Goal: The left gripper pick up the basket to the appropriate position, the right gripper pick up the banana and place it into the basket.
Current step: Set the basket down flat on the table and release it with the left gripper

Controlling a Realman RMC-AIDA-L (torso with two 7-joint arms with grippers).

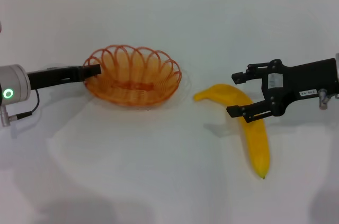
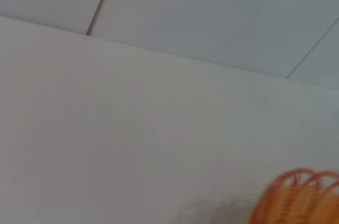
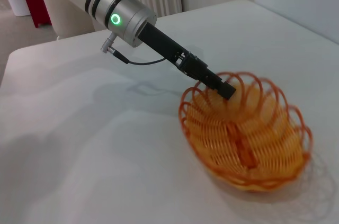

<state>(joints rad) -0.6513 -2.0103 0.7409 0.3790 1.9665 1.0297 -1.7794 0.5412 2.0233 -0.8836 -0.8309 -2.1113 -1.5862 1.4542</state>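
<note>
The basket sits on the white table left of centre, toward the far edge, its long axis running roughly side to side. The left gripper is at the basket's left rim; it appears closed on the wire there, though the head view is too coarse to confirm a firm grip, and the right wrist view shows only a dark tip meeting the rim. The banana lies right of centre, just a small gap from the basket, its long axis running from the stem end nearest the basket toward the near edge, where its dark tip points. The right gripper is over the banana's upper curve, jaws wide, one finger either side of the fruit. The right arm is plainly the nearer to it. Judgement: the jaws straddle the banana across its width, so a straight descent would suit.
</note>
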